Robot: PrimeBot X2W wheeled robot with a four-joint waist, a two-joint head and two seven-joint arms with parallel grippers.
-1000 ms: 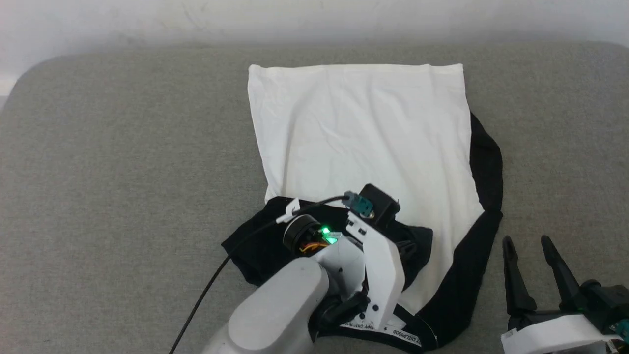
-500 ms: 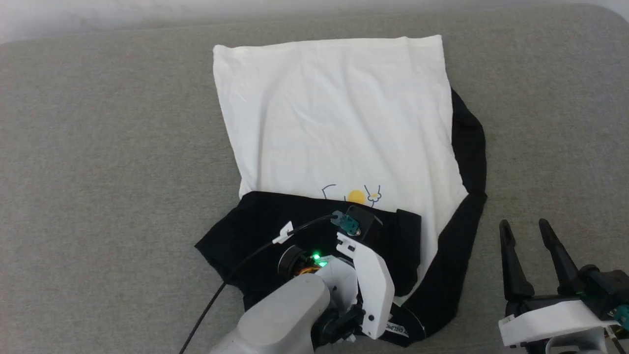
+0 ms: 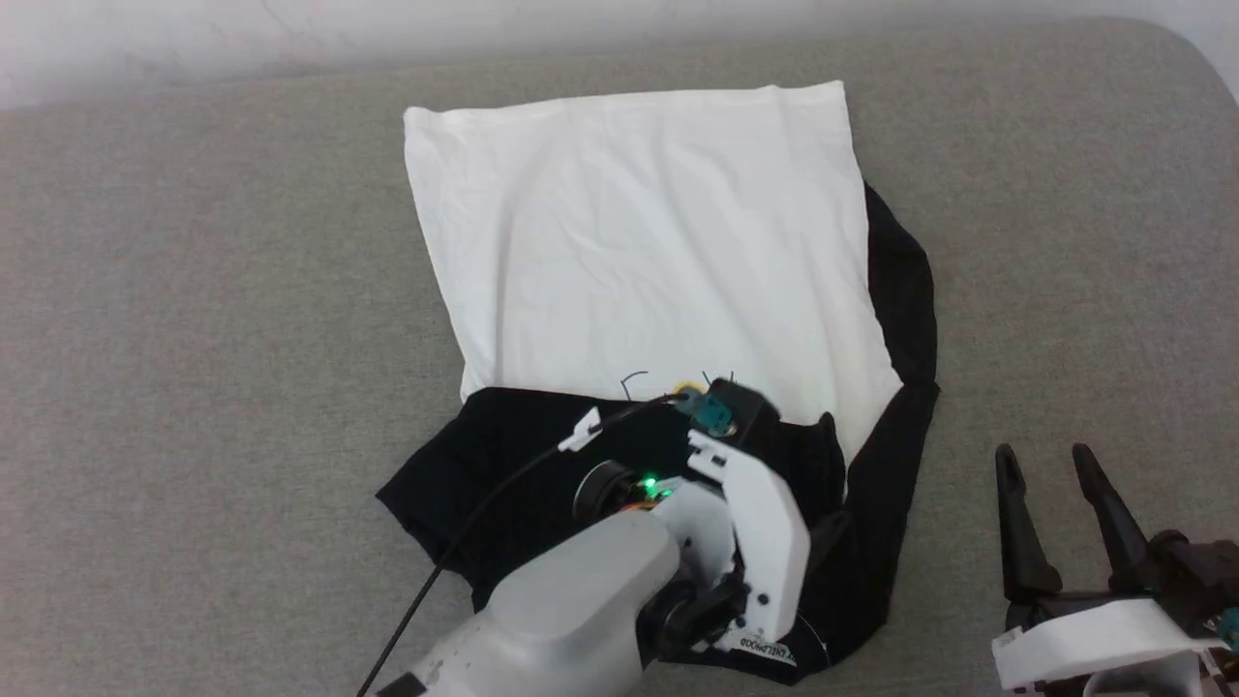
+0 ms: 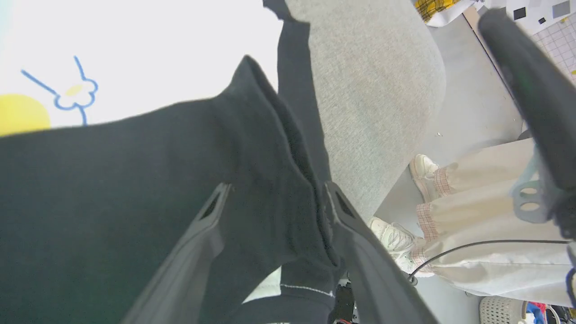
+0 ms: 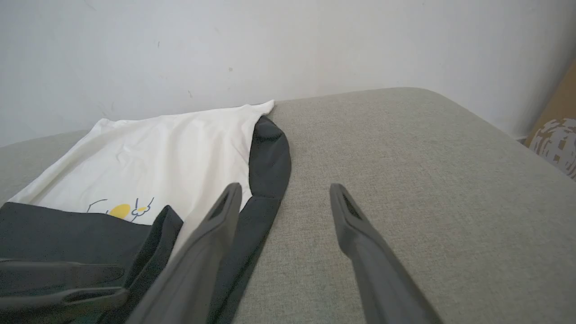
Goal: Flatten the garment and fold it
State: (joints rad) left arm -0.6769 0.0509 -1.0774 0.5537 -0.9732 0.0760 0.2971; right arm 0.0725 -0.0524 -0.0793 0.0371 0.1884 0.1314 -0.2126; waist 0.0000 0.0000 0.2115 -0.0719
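Both grippers are seen with jaws spread: the left gripper [image 4: 276, 192] is set around a raised fold of black sleeve on the garment [image 3: 639, 242], which is laid out on the grey cushion [image 3: 194, 310], and the right gripper [image 3: 1047, 463] is held empty near the garment's right edge.

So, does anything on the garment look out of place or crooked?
Yes. On the garment, one black sleeve lies folded over the chest, bunched, and a ridge of it stands up between the open fingers of the left gripper. The other sleeve curls out along the right side.
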